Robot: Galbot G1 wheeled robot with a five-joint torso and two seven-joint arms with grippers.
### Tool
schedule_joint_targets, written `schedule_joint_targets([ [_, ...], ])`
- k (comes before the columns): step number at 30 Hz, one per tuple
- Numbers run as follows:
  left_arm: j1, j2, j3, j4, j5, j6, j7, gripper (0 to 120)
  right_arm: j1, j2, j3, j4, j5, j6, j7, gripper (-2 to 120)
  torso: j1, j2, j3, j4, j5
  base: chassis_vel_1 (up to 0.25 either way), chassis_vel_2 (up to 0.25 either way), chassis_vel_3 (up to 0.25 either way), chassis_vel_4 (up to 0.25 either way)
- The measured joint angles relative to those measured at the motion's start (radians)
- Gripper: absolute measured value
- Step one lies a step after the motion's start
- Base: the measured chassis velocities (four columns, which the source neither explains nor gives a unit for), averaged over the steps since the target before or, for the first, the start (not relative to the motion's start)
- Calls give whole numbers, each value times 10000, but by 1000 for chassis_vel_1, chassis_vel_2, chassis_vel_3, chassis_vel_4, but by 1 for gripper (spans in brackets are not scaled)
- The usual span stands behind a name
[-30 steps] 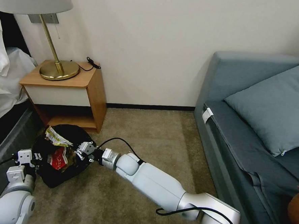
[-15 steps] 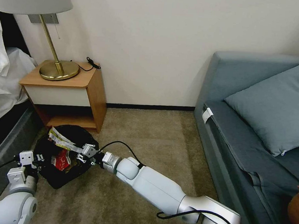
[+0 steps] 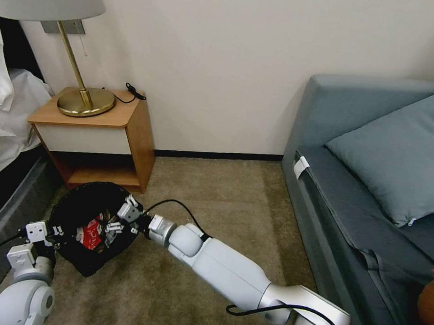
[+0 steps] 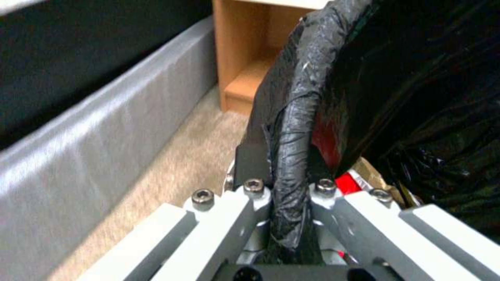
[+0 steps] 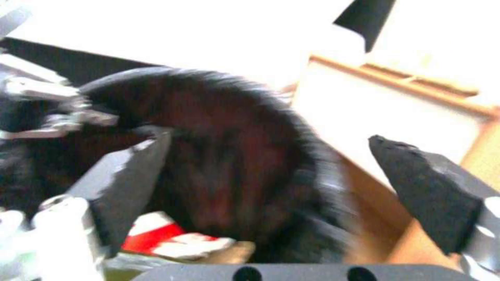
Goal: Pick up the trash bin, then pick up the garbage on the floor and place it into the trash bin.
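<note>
Evidently, left claw (image 4: 284, 195) gripped the trash bin (image 3: 84, 208) rim while the released right claw (image 3: 118, 220) hung inside, risking snagging the liner.

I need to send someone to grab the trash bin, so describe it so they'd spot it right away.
Find the wooden nightstand with the brass lamp against the wall. On the carpet just in front of it sits the trash bin, a small round bin tilted toward the robot. It alone is lined with a crinkly black bag, with a red-white packet showing inside.
</note>
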Motion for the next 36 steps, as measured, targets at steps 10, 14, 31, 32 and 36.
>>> schedule_joint_targets([
  [10,-688,-970,968,-240,-1365,427,-1488,1,-92,-1543,1554,1588,18,-189,-301,100,0,0,0,-1,3,0,0,0,0],
  [14,-1167,-905,939,-43,-2445,545,-2101,1,-427,-2072,2301,2065,20,-188,-488,100,0,0,0,-8,3,0,0,0,0],
  [31,-1760,-951,754,1234,-5105,380,-2625,1,-1345,-2451,3121,2340,-386,87,-962,100,0,0,0,-1,-2,0,0,0,0],
  [32,-1760,-951,754,1234,-5105,380,-2625,1,-1345,-2451,3121,2340,-386,87,-962,100,0,0,0,-1,-2,0,0,0,0],
  [36,-1783,-941,747,1548,-5234,379,-2643,1,-1382,-2447,3097,2281,-427,106,-1057,100,0,1,-1,0,1,0,0,0,0],
])
